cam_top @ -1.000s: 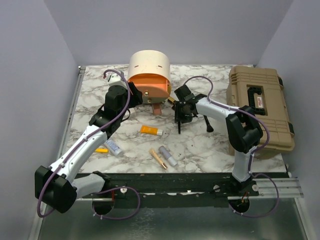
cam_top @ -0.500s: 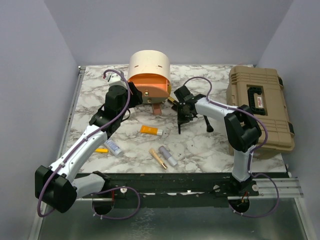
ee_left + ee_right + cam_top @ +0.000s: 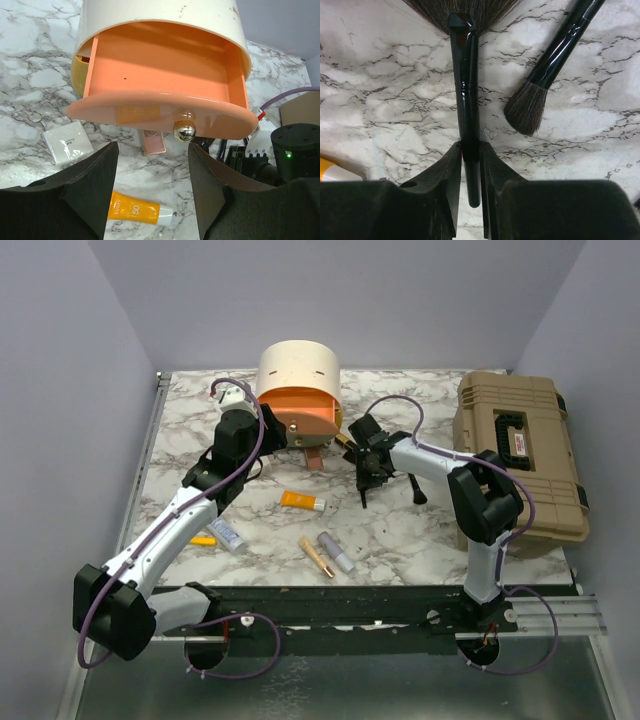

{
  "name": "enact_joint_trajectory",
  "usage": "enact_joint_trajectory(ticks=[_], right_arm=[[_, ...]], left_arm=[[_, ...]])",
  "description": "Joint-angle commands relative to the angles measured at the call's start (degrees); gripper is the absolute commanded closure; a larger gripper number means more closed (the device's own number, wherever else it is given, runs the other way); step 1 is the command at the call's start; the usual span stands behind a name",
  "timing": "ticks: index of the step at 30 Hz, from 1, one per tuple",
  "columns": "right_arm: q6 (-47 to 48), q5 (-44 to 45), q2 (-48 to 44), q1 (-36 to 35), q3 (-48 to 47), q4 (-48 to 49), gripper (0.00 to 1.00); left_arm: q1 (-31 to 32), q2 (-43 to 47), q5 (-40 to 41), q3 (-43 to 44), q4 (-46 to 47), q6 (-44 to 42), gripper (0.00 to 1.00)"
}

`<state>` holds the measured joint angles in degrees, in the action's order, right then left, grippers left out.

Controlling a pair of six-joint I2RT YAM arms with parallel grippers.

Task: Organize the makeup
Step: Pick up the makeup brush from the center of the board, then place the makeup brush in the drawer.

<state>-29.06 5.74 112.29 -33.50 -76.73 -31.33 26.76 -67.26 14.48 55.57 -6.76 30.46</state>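
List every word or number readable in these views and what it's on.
"50": on the orange tube; smaller wording beside it is blurred.
Print on the small white cube: too small to read.
Red label on the tan toolbox: too blurred to read.

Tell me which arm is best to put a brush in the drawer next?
The right. The right hand is shut on the fan brush, near the open orange drawer. The left hand is open and empty.

you can count two black brushes (image 3: 466,90) (image 3: 560,45), four tubes (image 3: 298,501) (image 3: 228,534) (image 3: 317,557) (image 3: 337,552), one yellow pen (image 3: 203,540), one pink palette (image 3: 154,142), one white cube (image 3: 68,145), one round case (image 3: 298,370) and one tan toolbox (image 3: 520,455).
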Motion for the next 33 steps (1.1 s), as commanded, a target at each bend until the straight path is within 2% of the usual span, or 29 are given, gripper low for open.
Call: enact_joint_trajectory(ticks=[1,3,5,7,11,18,24,28,33], right_arm=[[0.69,1.6,1.28,-0.23,2.13,-0.11,0.8],[0.7,2.07,0.91,-0.25,2.02,-0.24,0.83],[0.74,2.75,-0.41,-0.25,1.96,-0.47,0.95],[1.23,2.62,-3.33,-0.25,2.95,0.63,0.98],[1.5,4.41,-7.96,-0.25,3.91,1.17,0.99],[1.25,5.42,-9.36,-0.25,1.56,-1.22,1.0],[2.66,10.92,-16.1,-0.21,3.91,1.48,1.0],[7.66,7.97,-17.98,-0.25,0.68,1.33,1.0],[8.76,5.39,-18.05,-0.26,-4.17,-1.04,1.0]], left_arm=[[0.11,-0.58,-1.12,1.25,0.92,0.04,0.4],[0.14,-0.82,-1.33,1.44,0.9,0.04,0.4],[0.1,-1.08,-1.46,1.55,0.9,0.09,0.4],[0.07,-1.32,-1.62,1.73,1.04,0.07,0.4],[0.06,-1.76,-1.78,1.77,1.04,0.39,0.4],[0.09,-3.61,-5.01,3.58,1.29,0.85,0.4],[0.09,-3.93,-5.92,3.32,1.59,-0.66,0.4],[0.04,-5.56,-8.33,3.47,1.8,-1.76,0.4],[0.09,-7.57,-11.1,4.34,2.66,-0.63,0.4]])
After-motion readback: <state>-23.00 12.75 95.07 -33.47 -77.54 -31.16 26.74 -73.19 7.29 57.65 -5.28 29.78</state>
